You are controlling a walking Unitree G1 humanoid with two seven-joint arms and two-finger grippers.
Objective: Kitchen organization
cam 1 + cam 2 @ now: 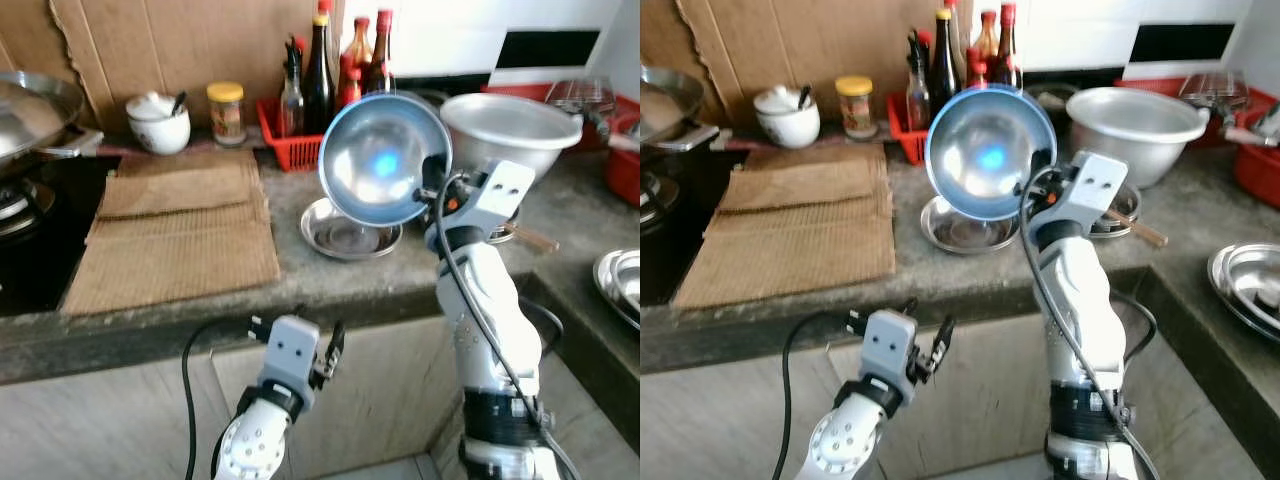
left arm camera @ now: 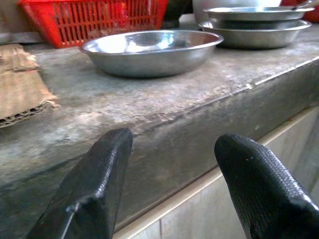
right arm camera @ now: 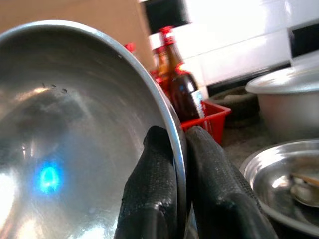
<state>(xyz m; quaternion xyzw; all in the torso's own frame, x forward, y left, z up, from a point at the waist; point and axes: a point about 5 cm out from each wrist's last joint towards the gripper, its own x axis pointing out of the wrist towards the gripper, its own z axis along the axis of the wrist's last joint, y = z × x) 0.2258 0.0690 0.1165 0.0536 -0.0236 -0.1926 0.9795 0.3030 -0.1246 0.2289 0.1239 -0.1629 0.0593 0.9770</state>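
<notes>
My right gripper (image 1: 432,190) is shut on the rim of a steel bowl (image 1: 383,158), holding it tilted on edge above the stone counter. In the right wrist view the two black fingers (image 3: 154,189) pinch that steel bowl (image 3: 75,139) at its rim. Just below it a shallow steel plate (image 1: 350,232) lies on the counter. My left gripper (image 1: 325,352) is open, low in front of the counter edge. The left wrist view looks past its fingers (image 2: 94,189) at the steel plate (image 2: 149,50).
A red basket (image 1: 290,140) of bottles stands at the back. A large aluminium basin (image 1: 510,130) is to the right, cardboard sheets (image 1: 175,235) and a stove (image 1: 30,220) to the left. A white sugar pot (image 1: 158,122) and a jar (image 1: 226,110) stand by the wall. More steel dishes (image 1: 622,280) are far right.
</notes>
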